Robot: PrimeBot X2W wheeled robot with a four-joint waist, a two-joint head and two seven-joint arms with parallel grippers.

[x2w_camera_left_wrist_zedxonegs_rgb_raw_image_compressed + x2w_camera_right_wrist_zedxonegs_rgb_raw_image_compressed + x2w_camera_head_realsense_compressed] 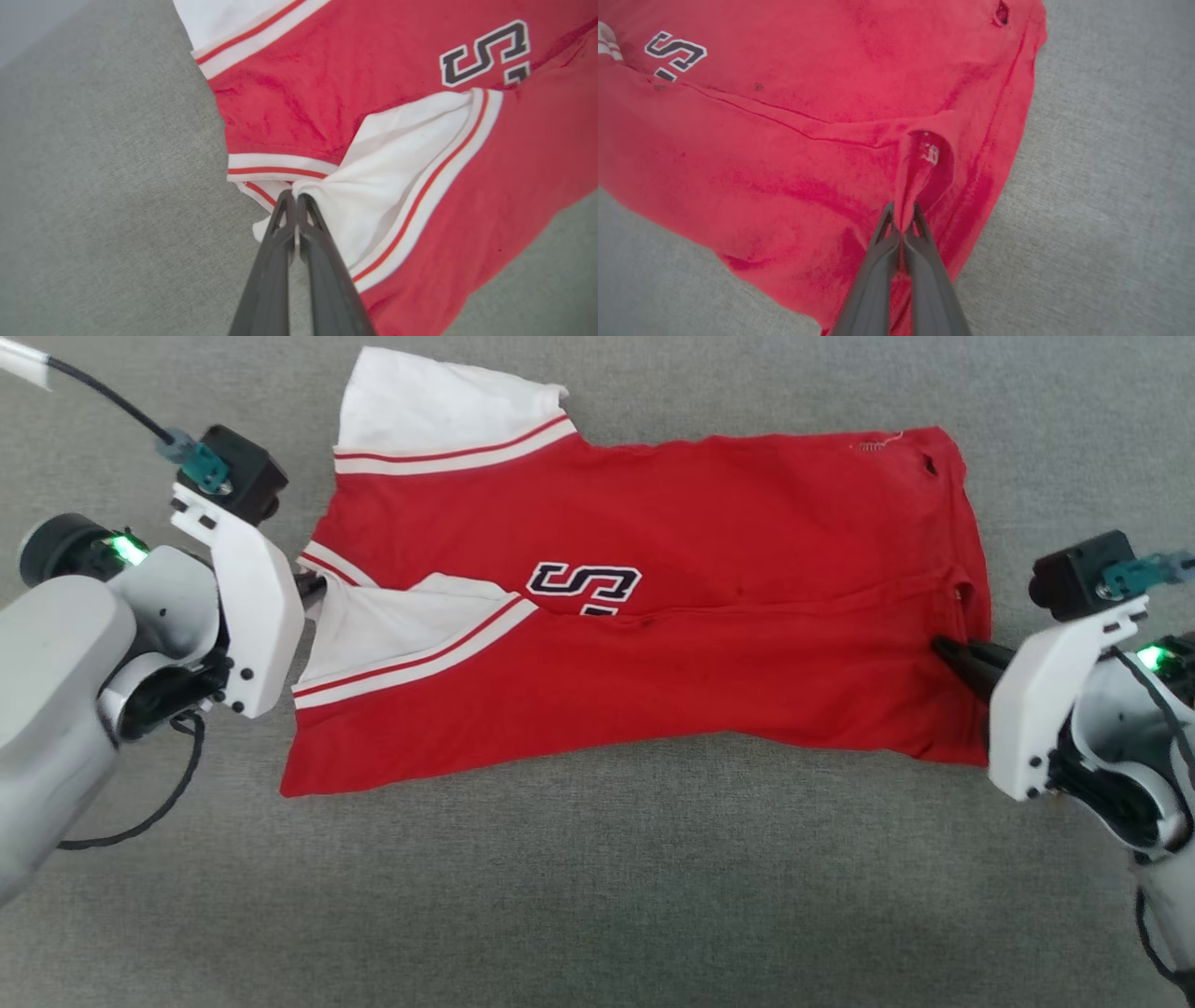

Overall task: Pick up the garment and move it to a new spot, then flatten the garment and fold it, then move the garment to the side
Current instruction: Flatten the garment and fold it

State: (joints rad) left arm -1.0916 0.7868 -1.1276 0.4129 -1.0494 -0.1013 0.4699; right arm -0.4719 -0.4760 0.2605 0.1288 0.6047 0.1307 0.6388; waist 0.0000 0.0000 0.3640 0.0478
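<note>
The left gripper (295,196) is pinching the white sleeve (387,154) of the garment (728,513), its two fingers (275,261) pressing together on a tuck of cloth at their tips. The right gripper (903,210) is clamping a raised fold of red cloth at the garment's edge, its fingers closed on it. The garment is lying stretched between the two sets of fingertips on the grey surface (597,896), one long half folded over and partly covering the lettering (583,583).
</note>
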